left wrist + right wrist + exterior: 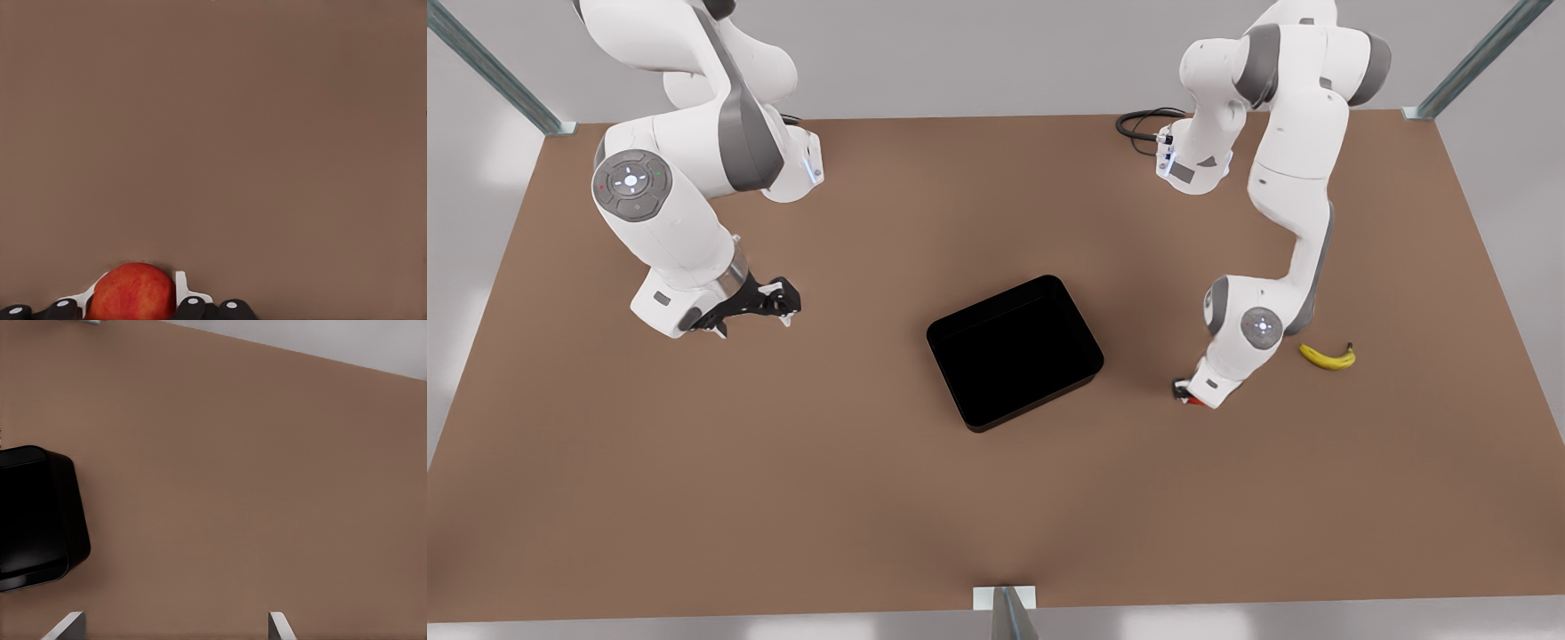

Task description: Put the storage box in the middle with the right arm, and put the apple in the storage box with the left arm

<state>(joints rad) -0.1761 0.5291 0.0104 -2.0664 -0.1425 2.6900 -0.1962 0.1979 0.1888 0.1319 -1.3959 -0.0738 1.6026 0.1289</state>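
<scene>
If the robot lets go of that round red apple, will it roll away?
Probably a little. The round red apple has no flat side, and the brown table looks flat with no rim. Its smooth skin may also slip between the left gripper fingers hugging it. It looks firm, so it likely won't squash.

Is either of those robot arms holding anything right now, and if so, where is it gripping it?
The left tool straddles the apple on the table, one finger on each side, though a firm grip cannot be told. The right tool is open, holding nothing, apart from the storage box.
</scene>
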